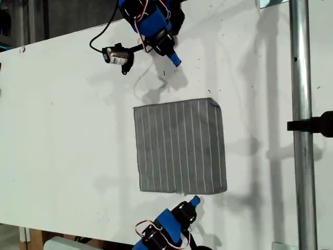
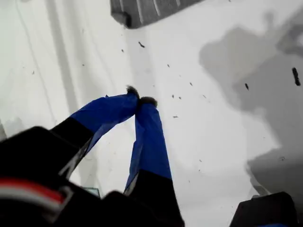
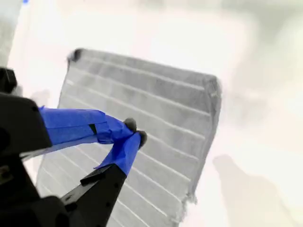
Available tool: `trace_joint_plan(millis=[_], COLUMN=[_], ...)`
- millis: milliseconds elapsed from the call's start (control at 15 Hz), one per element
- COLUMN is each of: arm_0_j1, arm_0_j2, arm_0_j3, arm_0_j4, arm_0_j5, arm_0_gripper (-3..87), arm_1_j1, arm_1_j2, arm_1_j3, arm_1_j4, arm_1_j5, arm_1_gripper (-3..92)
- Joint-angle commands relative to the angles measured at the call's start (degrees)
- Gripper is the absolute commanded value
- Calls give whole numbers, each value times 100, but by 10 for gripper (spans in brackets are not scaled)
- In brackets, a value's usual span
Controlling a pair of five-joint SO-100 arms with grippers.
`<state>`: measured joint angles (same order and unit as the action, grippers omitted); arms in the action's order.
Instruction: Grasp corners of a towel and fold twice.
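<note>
The grey striped towel [image 1: 179, 148] lies flat on the white table [image 1: 62, 130], near the middle of the exterior view. Its corner with a small dark tab [image 1: 213, 102] points toward the upper arm. My first gripper [image 1: 176, 62] hangs shut above bare table, short of that edge; in its wrist view only the towel's edge [image 2: 151, 9] and the tab corner [image 2: 123, 19] show far ahead. My second gripper [image 1: 195, 200] is shut, with nothing in it, at the towel's lower edge in the exterior view. The second wrist view looks along this gripper [image 3: 135, 131], shut over the towel [image 3: 156, 109].
A vertical metal pole [image 1: 302, 130] with a black clamp [image 1: 317, 124] runs down the exterior view's right. A small camera on a cable [image 1: 117, 55] sticks out beside the upper arm. Dark specks dot the table near the first gripper.
</note>
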<state>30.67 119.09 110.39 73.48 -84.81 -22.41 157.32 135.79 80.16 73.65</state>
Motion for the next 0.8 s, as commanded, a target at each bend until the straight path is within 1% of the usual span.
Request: trace_joint_plan(millis=[0, 67, 133, 200, 267, 333, 400, 467, 533, 600, 733], arm_0_j1=[-738, -1028, -1169, -1213, -1301, -1336, -1336, -1441, -1556, -1617, -1687], arm_0_j2=[2197, 3410, 4922, 6390, 7743, 8033, 8042, 8042, 8042, 8042, 8042], arm_0_j3=[1696, 2461, 3155, 3771, 4315, 4491, 4570, 4562, 4535, 4535, 4597], arm_0_j4=[-62, 18, 70, 149, 387, 694, 729, 800, 1046, 1125, 1081], arm_0_j5=[-44, -105, -132, -202, -369, -598, -624, -527, -413, -202, -70], arm_0_gripper=[-29, -29, -29, -29, -29, -29, -29, -29, -29, -29, -29], arm_1_j1=[316, 439, 448, 448, 510, 562, 642, 738, 817, 861, 896], arm_1_j2=[1248, 2030, 2602, 2479, 2391, 2804, 3032, 2997, 3006, 3032, 3085], arm_1_j3=[290, 492, 703, 765, 765, 870, 896, 932, 1011, 1134, 1257], arm_1_j4=[571, 993, 1020, 1028, 1028, 967, 976, 976, 976, 958, 914], arm_1_j5=[-114, -123, -255, -220, -202, -202, -202, -176, -70, -44, -9], arm_1_gripper=[-2, -2, -2, -2, -2, -2, -2, -2, -2, -2, -2])
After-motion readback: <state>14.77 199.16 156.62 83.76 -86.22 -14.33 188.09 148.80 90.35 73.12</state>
